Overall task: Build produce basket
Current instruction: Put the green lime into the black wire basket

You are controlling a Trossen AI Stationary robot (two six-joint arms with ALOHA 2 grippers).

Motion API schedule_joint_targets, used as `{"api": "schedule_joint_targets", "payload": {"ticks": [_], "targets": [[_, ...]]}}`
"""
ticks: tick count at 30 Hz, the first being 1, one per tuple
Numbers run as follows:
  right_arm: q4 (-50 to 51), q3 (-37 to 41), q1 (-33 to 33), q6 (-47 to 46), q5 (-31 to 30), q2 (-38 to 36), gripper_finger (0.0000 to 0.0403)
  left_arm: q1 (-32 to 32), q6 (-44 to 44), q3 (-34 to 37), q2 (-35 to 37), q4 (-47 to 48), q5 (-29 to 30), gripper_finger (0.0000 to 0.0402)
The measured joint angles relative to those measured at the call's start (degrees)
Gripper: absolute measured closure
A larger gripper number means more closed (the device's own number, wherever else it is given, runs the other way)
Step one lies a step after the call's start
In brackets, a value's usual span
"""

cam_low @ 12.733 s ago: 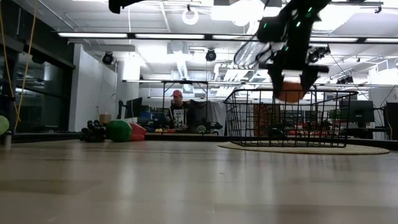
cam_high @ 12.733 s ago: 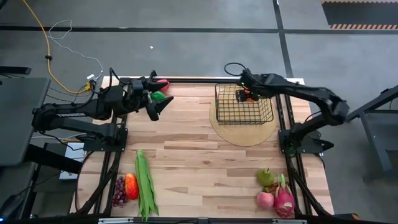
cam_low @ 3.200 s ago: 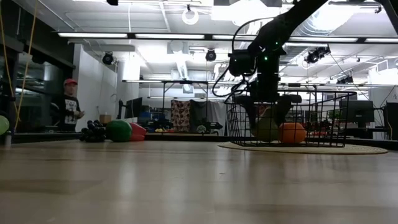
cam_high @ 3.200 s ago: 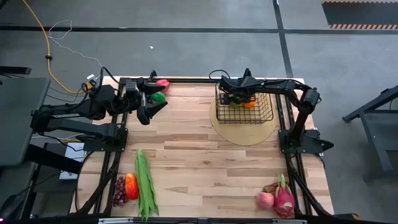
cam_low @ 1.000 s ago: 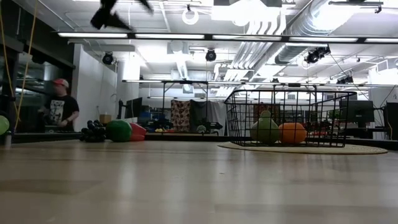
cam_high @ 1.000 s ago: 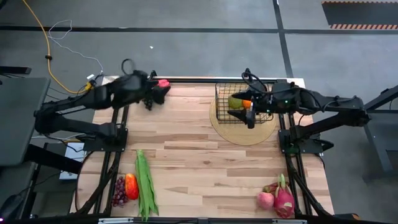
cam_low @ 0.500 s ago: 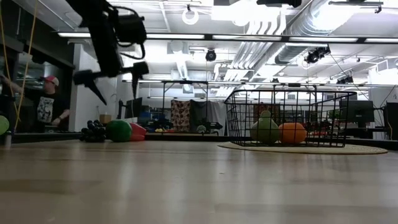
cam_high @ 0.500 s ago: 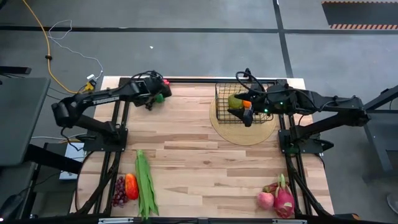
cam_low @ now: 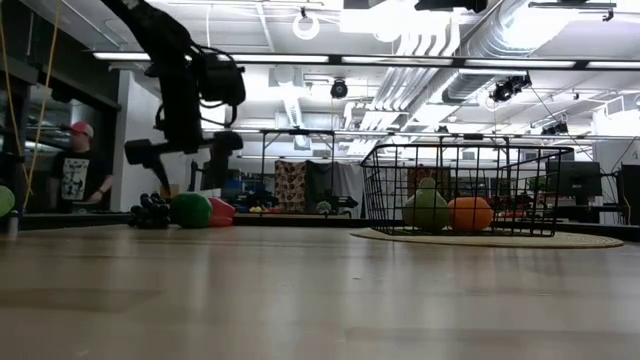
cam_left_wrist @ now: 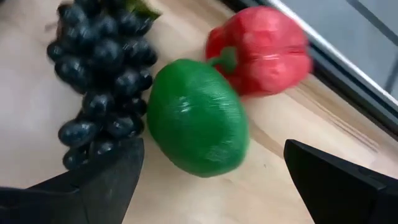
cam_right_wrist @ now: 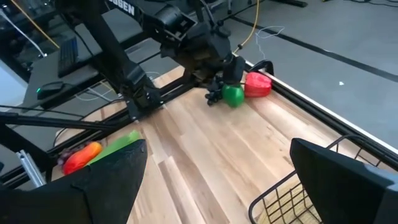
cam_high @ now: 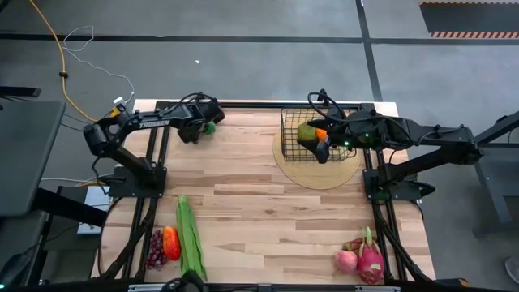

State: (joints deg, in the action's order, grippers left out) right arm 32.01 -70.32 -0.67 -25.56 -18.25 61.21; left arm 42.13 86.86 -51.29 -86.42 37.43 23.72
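Tools spread wide, two pieces in the basket

Basket [cam_high: 319, 143] of black wire sits on a round tan mat [cam_high: 318, 172] at the far right of the worktop [cam_high: 259, 211] and holds a pear [cam_low: 428, 207] and an orange pepper [cam_low: 470, 213]. The right tool [cam_high: 323, 151] hangs over the basket, its fingers wide apart and gripping nothing. Well away from the basket, at the far left corner, the left tool [cam_left_wrist: 208, 180] hovers just above a green pepper [cam_left_wrist: 198, 125], fingers parted on either side without touching it. A red pepper [cam_left_wrist: 261, 48] and dark grapes [cam_left_wrist: 102, 68] lie against the green one. Near the front edge, left of the basket, lie long green beans [cam_high: 190, 239]; a dragon fruit [cam_high: 370, 258] lies at the front right.
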Motion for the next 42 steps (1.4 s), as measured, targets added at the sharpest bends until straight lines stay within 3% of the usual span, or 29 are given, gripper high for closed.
{"api": "schedule_joint_targets", "payload": {"ticks": [14,34,38,42], "targets": [[-0.02,0.0,-0.02,-1.44,-0.83,0.0,0.0019,2.92,5.46,0.0,-7.97,-5.14,-5.33,0.0025],[-0.04,0.0,-0.02,-3.34,-0.78,0.0,0.0019,6.04,5.06,0.0,-8.69,-3.97,-0.53,0.0026],[-0.02,0.0,-0.01,-4.24,-0.75,0.0,0.0019,6.36,5.08,0.0,-8.67,-4.43,-0.54,0.0045],[-0.02,0.0,-0.02,-4.46,-0.74,0.0,0.0019,6.34,5.08,0.0,-8.64,-4.48,-0.54,0.0089]]}}
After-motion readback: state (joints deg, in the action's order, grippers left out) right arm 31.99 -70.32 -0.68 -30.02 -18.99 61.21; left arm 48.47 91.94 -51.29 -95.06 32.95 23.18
